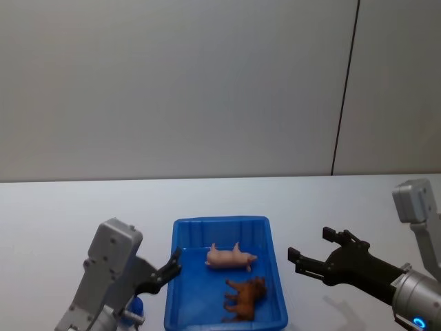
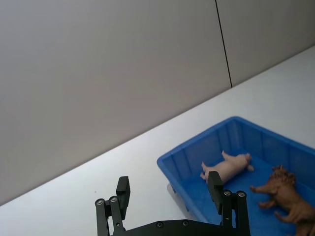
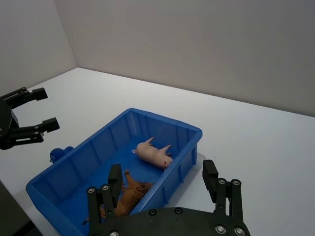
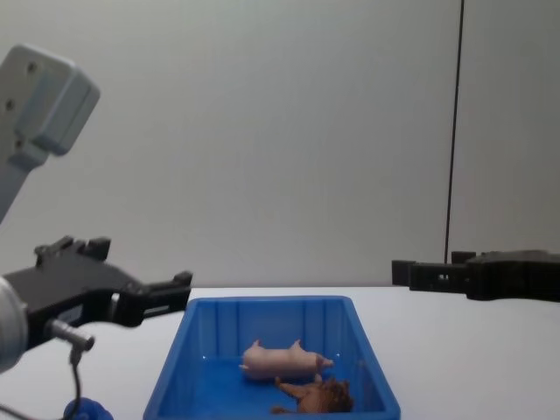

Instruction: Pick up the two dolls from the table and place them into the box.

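Both dolls lie inside the blue box [image 1: 182, 276] on the white table [image 1: 69, 207]. The pink pig [image 1: 229, 257] lies on its side toward the far end, and the brown lion [image 1: 244, 298] lies nearer me. My left gripper [image 1: 173, 265] hovers open at the box's left rim, holding nothing. To the right of the box my right gripper [image 1: 310, 243] hangs open and empty. The left wrist view looks past the left gripper [image 2: 169, 189] at the pig [image 2: 227, 166] and lion [image 2: 285, 194]. The right wrist view shows the right gripper [image 3: 163, 177] beside the box's rim [image 3: 162, 118].
A small round blue object [image 1: 136, 303] sits on the table left of the box, under my left arm. A plain grey wall stands behind the table. Bare tabletop stretches beyond the box and to both sides.
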You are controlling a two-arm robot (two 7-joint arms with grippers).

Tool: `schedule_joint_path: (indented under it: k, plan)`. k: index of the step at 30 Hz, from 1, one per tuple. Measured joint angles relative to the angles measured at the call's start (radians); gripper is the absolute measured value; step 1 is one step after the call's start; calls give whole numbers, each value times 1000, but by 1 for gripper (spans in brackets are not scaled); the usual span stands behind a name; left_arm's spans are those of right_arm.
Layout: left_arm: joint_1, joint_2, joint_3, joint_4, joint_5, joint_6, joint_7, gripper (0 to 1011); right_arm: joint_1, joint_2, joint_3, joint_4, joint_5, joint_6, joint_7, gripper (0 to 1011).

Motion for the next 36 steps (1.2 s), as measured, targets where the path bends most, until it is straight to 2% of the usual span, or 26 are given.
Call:
schedule_joint_path:
  k: [9,19,29,36]
  plan:
    - [46,32,-7,-1,-19,35,2,1001,-2,2,1,-2,0,-1,0,1001]
    - [79,50,-13,27,-45,48,-3,1001,-3,3,1,-3,0,-2,0,1001]
    - [88,50,-20,67,-59,38,-16,1001,-4,4,1,-4,0,-2,0,1001]
    - [73,35,-25,112,-58,15,-36,1001,-4,4,1,-4,0,-2,0,1001]
